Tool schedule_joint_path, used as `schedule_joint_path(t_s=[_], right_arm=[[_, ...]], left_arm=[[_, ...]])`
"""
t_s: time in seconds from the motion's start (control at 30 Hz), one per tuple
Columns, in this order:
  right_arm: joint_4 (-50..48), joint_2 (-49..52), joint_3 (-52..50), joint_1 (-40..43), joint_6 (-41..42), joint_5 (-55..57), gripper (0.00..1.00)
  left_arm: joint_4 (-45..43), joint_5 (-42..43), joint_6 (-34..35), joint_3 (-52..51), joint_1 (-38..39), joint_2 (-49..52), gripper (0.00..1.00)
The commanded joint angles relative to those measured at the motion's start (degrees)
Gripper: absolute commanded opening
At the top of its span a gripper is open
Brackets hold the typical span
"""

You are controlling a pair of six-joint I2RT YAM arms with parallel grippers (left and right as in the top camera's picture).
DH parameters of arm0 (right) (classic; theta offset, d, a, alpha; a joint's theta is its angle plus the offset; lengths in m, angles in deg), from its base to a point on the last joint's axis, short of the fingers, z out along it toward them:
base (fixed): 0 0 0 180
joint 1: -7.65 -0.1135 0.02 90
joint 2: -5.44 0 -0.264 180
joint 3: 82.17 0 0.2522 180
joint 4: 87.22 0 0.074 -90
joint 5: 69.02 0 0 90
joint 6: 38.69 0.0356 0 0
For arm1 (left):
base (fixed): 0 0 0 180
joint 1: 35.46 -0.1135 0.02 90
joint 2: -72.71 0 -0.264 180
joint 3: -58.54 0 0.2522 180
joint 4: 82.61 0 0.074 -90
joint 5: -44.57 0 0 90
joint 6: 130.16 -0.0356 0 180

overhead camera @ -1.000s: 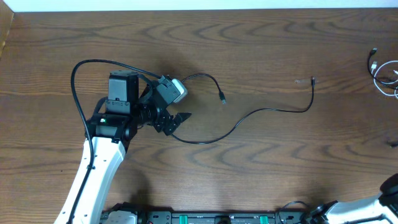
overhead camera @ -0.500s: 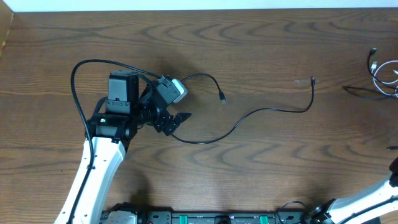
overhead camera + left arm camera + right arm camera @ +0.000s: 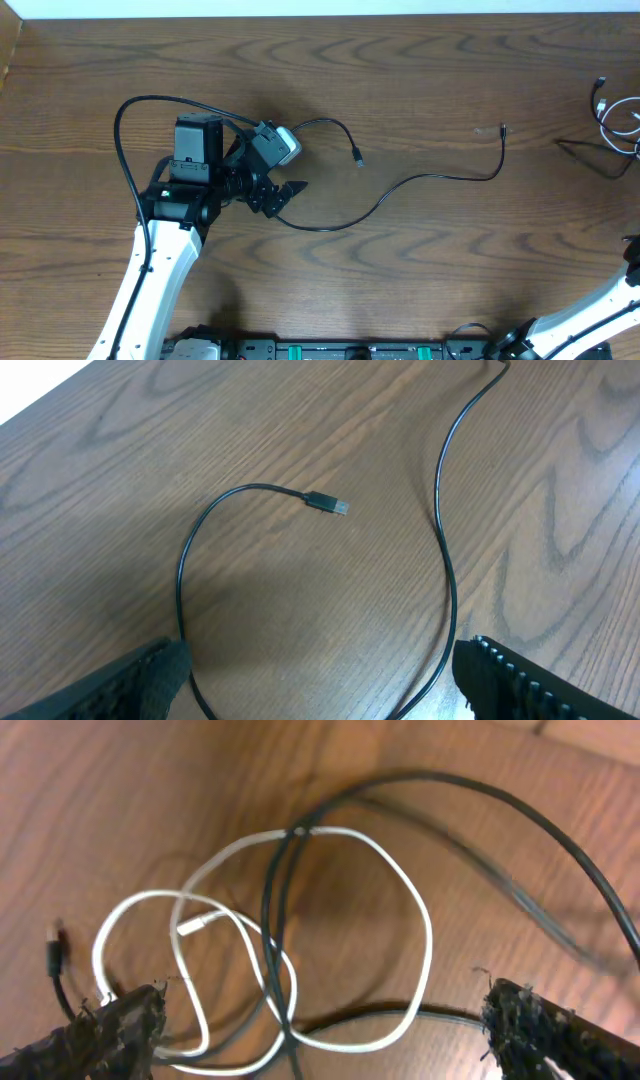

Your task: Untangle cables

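Note:
One thin black cable (image 3: 420,180) lies loose across the middle of the table, its small plugs (image 3: 328,505) pointing one toward me and one away. My left gripper (image 3: 320,665) hovers open well above the table; the cable's two strands run past the inner sides of its fingers, and nothing is held. At the far right edge lies a tangle: a white cable (image 3: 400,910) in overlapping loops with a black cable (image 3: 275,900) crossing through them. My right gripper (image 3: 330,1040) hangs open over this tangle, its fingers (image 3: 120,1030) wide apart, holding nothing. In the overhead view that gripper is beyond the frame.
A black strand (image 3: 590,155) trails left from the right-hand tangle (image 3: 618,118). The left arm's own thick black wire (image 3: 125,150) arcs over the table behind the arm. The right arm (image 3: 590,315) comes in from the bottom right corner.
My right gripper has opened. A black strand now lies stretched leftward from the tangle at the right edge. The left arm and the middle cable have not moved.

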Motion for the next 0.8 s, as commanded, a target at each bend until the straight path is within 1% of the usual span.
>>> schedule_joint_path(t_s=[0.0,0.1,0.17,0.23,0.33,0.53,0.77], right_arm=[[3.67,0.13,0.26,0.04,6.97,2.60,0.99],[11.28,0.13,0.24,0.66,21.27,2.75,0.99],[14.23,0.13,0.24,0.63,26.43,1.51,0.99],[16.02,0.13,0.24,0.17,27.23,-0.24,0.99],[19.15,0.13,0.24,-1.03,29.14,0.50,0.99],[25.33,0.13,0.24,-5.35,38.36,-0.55,0.99],[25.81,0.13,0.24,-13.94,38.62,-2.51,0.99]], left_arm=[[-0.04,0.35,0.52,0.68,0.09,-0.04,0.89],[-0.04,0.33,0.52,0.68,0.09,-0.04,0.89],[-0.02,0.33,0.55,0.68,0.09,-0.04,0.89],[-0.02,0.33,0.52,0.68,0.09,-0.04,0.89],[-0.04,0.33,0.52,0.68,0.09,-0.04,0.89],[-0.02,0.33,0.52,0.68,0.09,-0.04,0.89],[-0.02,0.26,0.50,0.68,0.09,-0.04,0.89]])
